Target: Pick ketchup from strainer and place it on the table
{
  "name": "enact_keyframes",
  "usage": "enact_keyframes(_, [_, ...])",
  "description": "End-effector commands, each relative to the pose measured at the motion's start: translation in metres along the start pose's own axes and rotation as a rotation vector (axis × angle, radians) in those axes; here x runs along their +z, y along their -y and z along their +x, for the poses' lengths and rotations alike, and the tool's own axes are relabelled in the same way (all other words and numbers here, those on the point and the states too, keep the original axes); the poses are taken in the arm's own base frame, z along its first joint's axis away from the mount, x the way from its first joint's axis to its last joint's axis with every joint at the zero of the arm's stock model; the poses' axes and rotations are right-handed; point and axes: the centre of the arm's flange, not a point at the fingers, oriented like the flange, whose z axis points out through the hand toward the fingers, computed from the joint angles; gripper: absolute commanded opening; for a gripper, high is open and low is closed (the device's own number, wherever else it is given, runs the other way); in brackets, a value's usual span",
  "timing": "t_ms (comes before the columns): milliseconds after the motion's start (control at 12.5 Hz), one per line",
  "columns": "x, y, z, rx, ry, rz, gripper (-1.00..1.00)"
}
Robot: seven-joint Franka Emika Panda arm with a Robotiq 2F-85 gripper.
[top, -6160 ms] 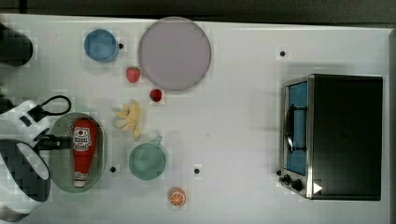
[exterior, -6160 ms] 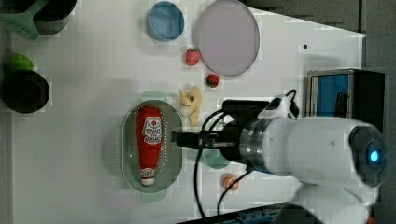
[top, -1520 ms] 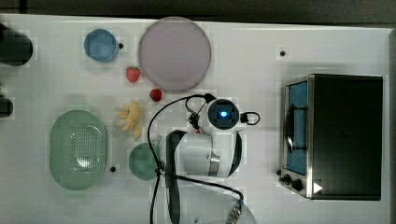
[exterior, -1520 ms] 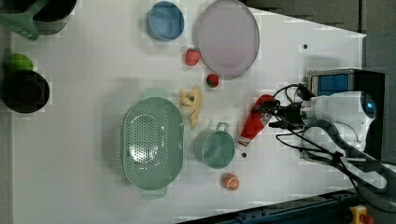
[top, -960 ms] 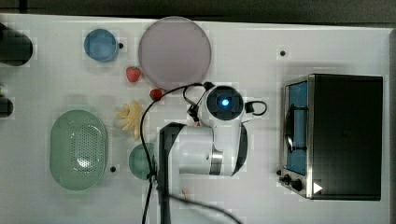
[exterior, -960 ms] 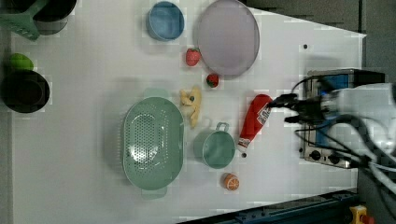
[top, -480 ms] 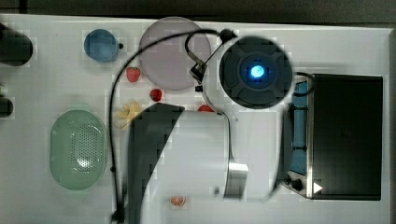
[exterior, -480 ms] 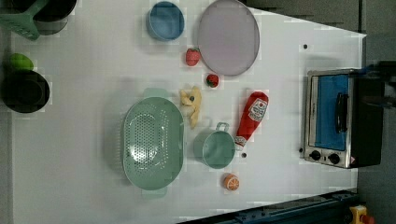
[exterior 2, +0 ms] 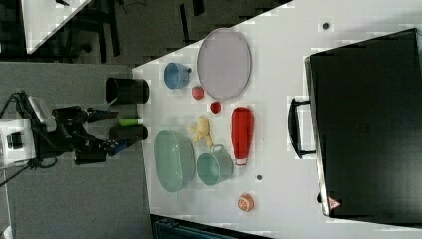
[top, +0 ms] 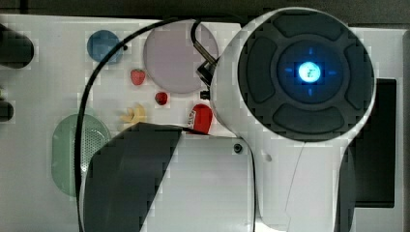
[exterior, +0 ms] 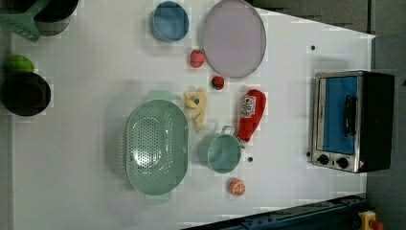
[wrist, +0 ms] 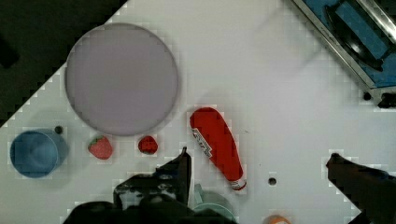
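Gripper (wrist: pixel 257 163) gapes wide, empty, above ketchup (wrist: pixel 217 142).

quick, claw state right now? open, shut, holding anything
Claw: open wide, holding nothing. The ketchup lies on the table well below its fingers, untouched.

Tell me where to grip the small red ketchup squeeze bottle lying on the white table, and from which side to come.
Grip the red ketchup squeeze bottle across its wide body from straight above. It lies flat on the white table, label to the side, tapering to a white cap beside the green mug, so closing near the cap would probably crowd the mug.
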Motion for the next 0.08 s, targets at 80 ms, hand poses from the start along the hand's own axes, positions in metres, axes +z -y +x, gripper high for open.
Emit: enact_keyframes(80, [0.0404, 0.0056, 0.0075, 0.053, 0.078, -0.066, 1.00])
